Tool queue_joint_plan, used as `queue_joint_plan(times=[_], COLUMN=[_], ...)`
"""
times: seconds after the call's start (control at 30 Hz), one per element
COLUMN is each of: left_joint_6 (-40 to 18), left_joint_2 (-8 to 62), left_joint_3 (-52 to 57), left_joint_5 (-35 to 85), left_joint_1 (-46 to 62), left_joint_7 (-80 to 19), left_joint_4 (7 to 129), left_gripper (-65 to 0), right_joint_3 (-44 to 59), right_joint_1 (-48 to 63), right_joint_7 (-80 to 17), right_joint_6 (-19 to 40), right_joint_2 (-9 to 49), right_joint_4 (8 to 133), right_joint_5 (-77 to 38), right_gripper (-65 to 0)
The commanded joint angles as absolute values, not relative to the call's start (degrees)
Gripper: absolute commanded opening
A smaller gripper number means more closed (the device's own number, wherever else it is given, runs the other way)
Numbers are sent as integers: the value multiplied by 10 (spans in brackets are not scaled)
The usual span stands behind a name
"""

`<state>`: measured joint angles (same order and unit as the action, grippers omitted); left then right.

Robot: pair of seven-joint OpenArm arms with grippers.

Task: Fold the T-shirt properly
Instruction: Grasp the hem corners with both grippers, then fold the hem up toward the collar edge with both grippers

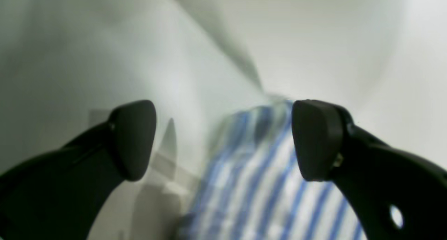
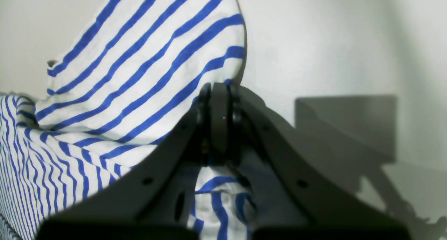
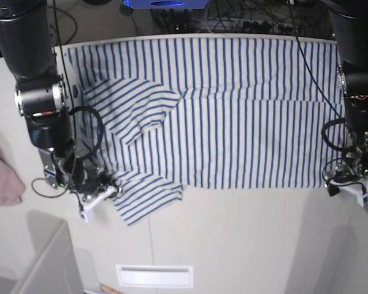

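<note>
At table level, right claw pinches T-shirt (left claw gapes).

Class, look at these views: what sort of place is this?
Probably a robotics lab bench: two arms work over a plain white table, a T-shirt is spread out for folding, and cables tangle behind it.

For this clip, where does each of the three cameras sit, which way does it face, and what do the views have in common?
Left wrist: behind the left gripper, facing forward; open fingers frame a blurred T-shirt edge.
Right wrist: behind the right gripper, shut on lifted striped cloth.
Base: overhead, looking down on the table; both arms, the spread shirt and a pink cloth show.
Shared: all three see the T-shirt; the base view also shows both grippers.
</note>
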<state>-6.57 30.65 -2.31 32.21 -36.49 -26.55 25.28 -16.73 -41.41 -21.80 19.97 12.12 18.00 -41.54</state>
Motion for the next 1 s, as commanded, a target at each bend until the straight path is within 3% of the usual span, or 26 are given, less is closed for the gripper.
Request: queue_joint_plan(times=[0.0,0.3,0.37,0.43,0.53,0.63,0.97], left_joint_6=[-70,-70,-70,-70,-70,-70,-70], left_joint_2=[312,284,287,287,287,288,290], left_joint_3=[-30,-40,-40,-40,-46,-47,-40], left_joint_5=[326,326,326,326,326,326,326], left_joint_1=[-381,-380,-378,-377,-376,-376,-364], left_joint_7=[-252,-247,-247,-247,-246,-246,-251], left_joint_4=[255,250,250,250,250,252,316], left_gripper=[-61,-66,-92,-193,-444,-650,-650], right_joint_3=[-167,-167,-167,-167,-167,-167,-167], right_joint_1=[-431,-431,-431,-431,-430,-430,-431], right_joint_7=[-222,-223,-223,-222,-221,-219,-199], right_joint_6=[196,196,196,196,196,196,196], right_joint_2=[125,131,131,132,132,132,133], right_joint_4=[185,185,185,185,185,186,204], right_joint_5=[-413,-412,-412,-412,-412,-412,-415], right_gripper=[-650,-650,-650,-650,-650,-650,-650])
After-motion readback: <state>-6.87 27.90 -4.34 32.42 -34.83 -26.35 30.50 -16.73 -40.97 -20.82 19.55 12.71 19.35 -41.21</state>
